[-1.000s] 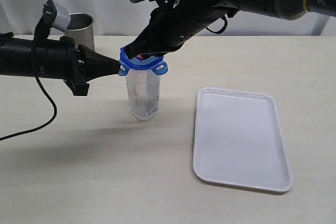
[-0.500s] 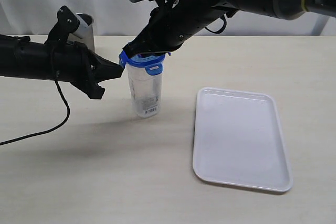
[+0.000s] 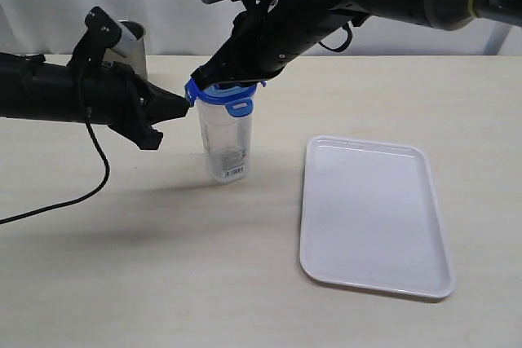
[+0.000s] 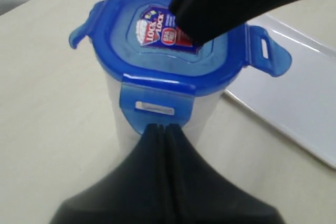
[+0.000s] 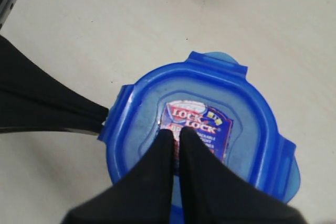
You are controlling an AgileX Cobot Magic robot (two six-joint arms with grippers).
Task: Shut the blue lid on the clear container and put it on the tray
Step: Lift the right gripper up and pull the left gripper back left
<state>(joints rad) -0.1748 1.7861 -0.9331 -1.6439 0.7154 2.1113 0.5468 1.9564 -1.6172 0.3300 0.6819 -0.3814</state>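
Both of my grippers are pinched shut with nothing between their fingers. My left gripper lies nearly level, and its closed tip touches the lower edge of the snap flap on the blue lid that faces it; that flap is folded down against the wall. My right gripper comes down at a slant from above, with its joined tips resting on the red label at the lid's centre. Two other flaps stick out sideways. The lid sits on the clear container, which stands upright on the table, beside the tray and apart from it. A steel cup stands behind my left arm.
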